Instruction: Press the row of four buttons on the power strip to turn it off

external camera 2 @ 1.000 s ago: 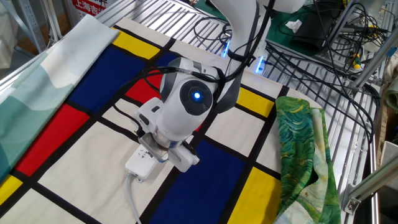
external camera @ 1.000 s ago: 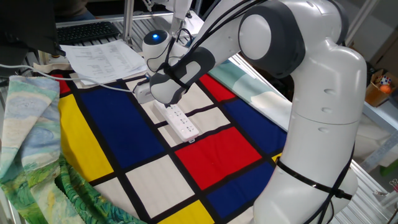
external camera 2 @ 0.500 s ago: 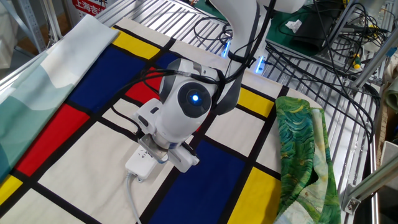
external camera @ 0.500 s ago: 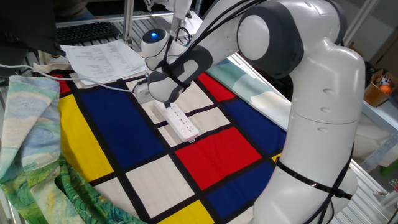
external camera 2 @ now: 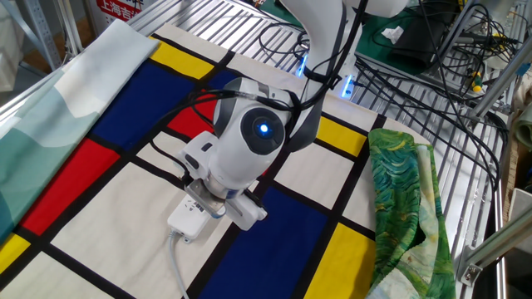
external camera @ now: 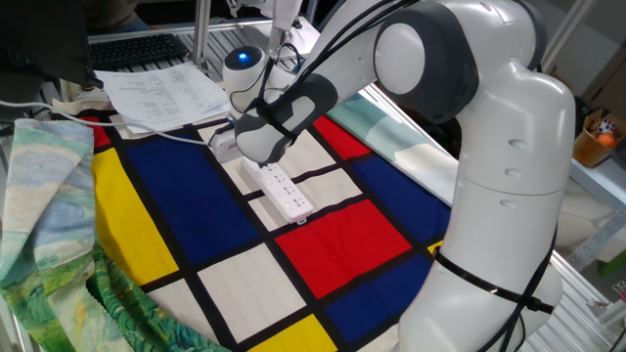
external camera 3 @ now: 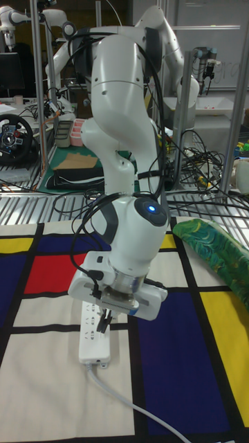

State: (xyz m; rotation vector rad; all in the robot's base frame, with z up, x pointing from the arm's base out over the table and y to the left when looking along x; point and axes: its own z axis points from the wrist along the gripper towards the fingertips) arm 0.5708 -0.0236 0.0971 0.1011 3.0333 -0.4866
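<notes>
White plastic, long and narrow: the power strip [external camera 3: 94,334] is lying flat on the tabletop's colour-block cloth [external camera 3: 173,360], across a white panel crossed by black bands, with blue panels just beside it. In the tall fixed view its white cable [external camera 3: 131,407] is leaving the near end and running off toward the near right. In one fixed view, the strip [external camera: 285,192] is showing small dark marks along its top face; the four buttons are too small to tell apart in any view.

The tool [external camera 3: 105,318] is hanging directly over the strip, near the cable end. In the tall fixed view, dark fingers [external camera 3: 104,321] are pointing down onto the strip's top face and appearing to touch it. The fingers are together, though the wrist housing is covering them in both other views. The tool is holding nothing that can be seen. In the other fixed view, the tool's body [external camera 2: 224,199] is hiding most of the strip [external camera 2: 188,219], leaving only the cable end exposed.

Beyond the tool, the round wrist joint is showing a blue light [external camera 3: 151,205]. A green patterned cloth [external camera 3: 220,253] is lying at the right edge of the tabletop. Farther back in one fixed view, a stack of white papers [external camera: 161,93] is resting at the far left corner.
</notes>
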